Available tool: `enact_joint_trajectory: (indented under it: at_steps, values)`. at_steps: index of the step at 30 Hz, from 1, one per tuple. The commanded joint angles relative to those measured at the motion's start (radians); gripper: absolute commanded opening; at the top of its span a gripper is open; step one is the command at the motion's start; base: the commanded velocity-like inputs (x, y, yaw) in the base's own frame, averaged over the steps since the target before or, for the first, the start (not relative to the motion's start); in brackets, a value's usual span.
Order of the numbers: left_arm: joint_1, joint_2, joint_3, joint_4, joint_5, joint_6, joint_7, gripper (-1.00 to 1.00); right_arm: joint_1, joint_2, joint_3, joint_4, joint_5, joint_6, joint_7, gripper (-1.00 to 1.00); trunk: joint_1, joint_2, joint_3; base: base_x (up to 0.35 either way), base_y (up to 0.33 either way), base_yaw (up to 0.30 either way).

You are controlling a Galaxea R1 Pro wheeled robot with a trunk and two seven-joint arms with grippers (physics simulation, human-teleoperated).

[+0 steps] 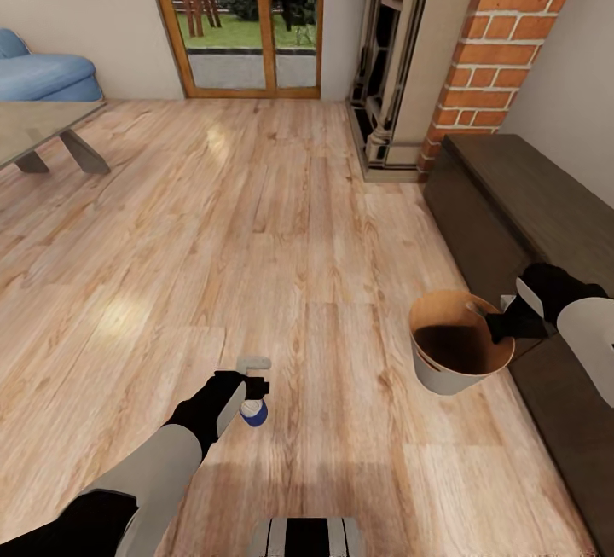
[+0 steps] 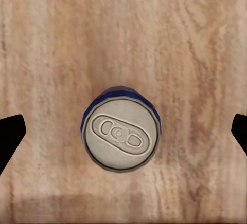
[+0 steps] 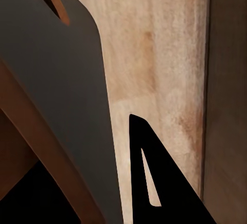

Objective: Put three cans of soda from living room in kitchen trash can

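The left tool (image 1: 252, 388) is hanging wide open over a can (image 2: 120, 130), hiding most of it. The right tool (image 1: 499, 324) is gripping the bin (image 1: 452, 369) rim, its far finger hidden inside.

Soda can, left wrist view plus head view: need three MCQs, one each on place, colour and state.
1. Where is the soda can?
A. On the glass table
B. Upright on the wood floor
C. Inside the bin

2. What colour is the can's side wall?
A. Blue
B. Green
C. Red

3. How does the left gripper stand?
A. Fingers clamped on the can
B. Fingers holding the bin's rim
C. Fingers spread wide, one on each side of the can, not touching it

Answers:
1 B: floorboards surround the can and its grey top faces the wrist camera.
2 A: a blue edge shows around the lid in both views.
3 C: bare floor shows between each finger and the can.
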Motion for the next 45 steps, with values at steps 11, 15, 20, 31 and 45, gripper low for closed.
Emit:
enact_joint_trajectory:
  at_steps: [11, 15, 20, 31, 45]
  values:
    - [0.001, -0.001, 0.0, -0.009, 0.001, 0.0, 0.004, 1.0, -0.13, 0.005, 0.001, 0.091, -0.011, 0.001, 0.001, -1.0, 0.0, 0.0, -0.021, 0.0, 0.0, 0.0]
    - [0.001, -0.001, 0.0, -0.01, 0.001, 0.0, 0.003, 1.0, -0.147, 0.019, 0.028, 0.103, -0.011, 0.001, 0.001, -1.0, 0.0, 0.0, -0.027, 0.012, 0.0, 0.0]
    - [0.001, -0.001, 0.0, -0.01, -0.001, 0.0, 0.002, 1.0, -0.151, 0.028, 0.04, 0.106, -0.011, 0.001, 0.001, -1.0, 0.0, 0.0, -0.035, 0.151, 0.0, 0.0]
    - [0.002, -0.003, 0.0, -0.011, -0.001, 0.0, 0.006, 1.0, -0.152, 0.029, 0.044, 0.112, -0.011, 0.001, 0.001, -1.0, 0.001, -0.001, -0.063, 0.021, 0.0, 0.0]
    - [0.002, -0.003, 0.0, -0.012, 0.0, 0.0, 0.006, 1.0, -0.152, 0.029, 0.044, 0.112, -0.011, 0.001, 0.001, -1.0, 0.005, -0.003, -0.112, 0.0, 0.0, 0.0]
